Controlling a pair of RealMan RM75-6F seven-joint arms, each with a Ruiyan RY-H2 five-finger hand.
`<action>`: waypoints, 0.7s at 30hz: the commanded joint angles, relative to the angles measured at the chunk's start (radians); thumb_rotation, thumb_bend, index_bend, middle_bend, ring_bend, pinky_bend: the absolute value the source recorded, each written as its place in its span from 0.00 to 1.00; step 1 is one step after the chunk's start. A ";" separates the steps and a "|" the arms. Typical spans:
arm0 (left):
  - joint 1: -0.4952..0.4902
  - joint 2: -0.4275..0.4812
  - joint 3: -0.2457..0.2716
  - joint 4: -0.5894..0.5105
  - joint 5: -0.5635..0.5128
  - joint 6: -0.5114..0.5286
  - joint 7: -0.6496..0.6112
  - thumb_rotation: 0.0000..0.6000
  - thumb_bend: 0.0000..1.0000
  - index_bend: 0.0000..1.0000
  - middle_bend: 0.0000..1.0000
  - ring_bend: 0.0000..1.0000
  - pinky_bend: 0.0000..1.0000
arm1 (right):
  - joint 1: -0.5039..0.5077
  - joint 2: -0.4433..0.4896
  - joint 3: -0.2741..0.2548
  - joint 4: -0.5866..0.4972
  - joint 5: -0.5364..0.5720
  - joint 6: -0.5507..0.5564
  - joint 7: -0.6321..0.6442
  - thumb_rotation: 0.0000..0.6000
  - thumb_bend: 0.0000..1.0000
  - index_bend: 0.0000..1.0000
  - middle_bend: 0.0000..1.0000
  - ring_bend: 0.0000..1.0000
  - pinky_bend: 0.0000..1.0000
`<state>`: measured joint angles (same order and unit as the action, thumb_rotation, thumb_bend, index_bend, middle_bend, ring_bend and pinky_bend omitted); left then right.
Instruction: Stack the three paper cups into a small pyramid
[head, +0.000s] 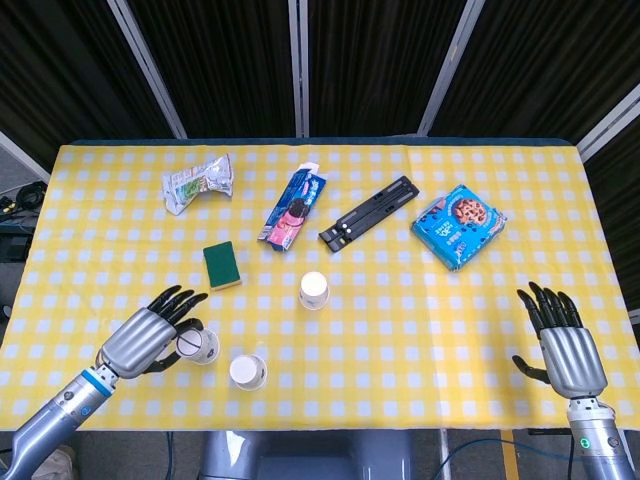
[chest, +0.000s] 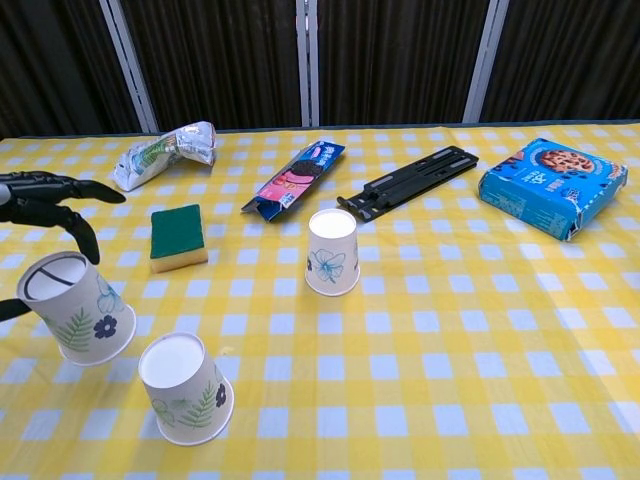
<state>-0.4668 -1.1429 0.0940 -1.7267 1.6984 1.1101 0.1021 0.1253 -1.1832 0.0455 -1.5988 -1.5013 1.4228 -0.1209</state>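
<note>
My left hand (head: 150, 338) (chest: 45, 205) grips an upside-down paper cup (head: 197, 346) (chest: 75, 307) with a leaf print, tilted, just left of a second upside-down cup (head: 247, 371) (chest: 184, 388) near the table's front edge. The third cup (head: 314, 291) (chest: 332, 252), also upside down, stands alone in the middle of the table. My right hand (head: 562, 340) hovers open over the front right corner, far from all cups, and shows only in the head view.
A green sponge (head: 222, 265) (chest: 178, 237) lies behind the held cup. Further back are a crumpled wrapper (head: 198, 181), a cookie packet (head: 293, 206), a black bracket (head: 368, 213) and a blue cookie box (head: 458, 225). The yellow checked tablecloth (head: 420, 320) covers the table.
</note>
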 joint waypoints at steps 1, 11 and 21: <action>-0.003 -0.018 0.007 0.008 0.005 -0.014 0.009 1.00 0.44 0.38 0.00 0.00 0.00 | 0.000 0.000 0.001 0.000 0.001 0.000 0.000 1.00 0.07 0.00 0.00 0.00 0.00; -0.017 -0.068 0.020 -0.006 0.012 -0.056 0.061 1.00 0.44 0.38 0.00 0.00 0.00 | -0.001 0.004 0.004 0.000 0.003 0.002 0.010 1.00 0.07 0.00 0.00 0.00 0.00; -0.020 -0.105 0.018 -0.004 -0.012 -0.080 0.102 1.00 0.44 0.38 0.00 0.00 0.00 | -0.002 0.007 0.004 0.000 0.004 0.002 0.013 1.00 0.07 0.00 0.00 0.00 0.00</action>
<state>-0.4859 -1.2439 0.1117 -1.7327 1.6885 1.0325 0.2005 0.1237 -1.1766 0.0497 -1.5989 -1.4972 1.4246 -0.1077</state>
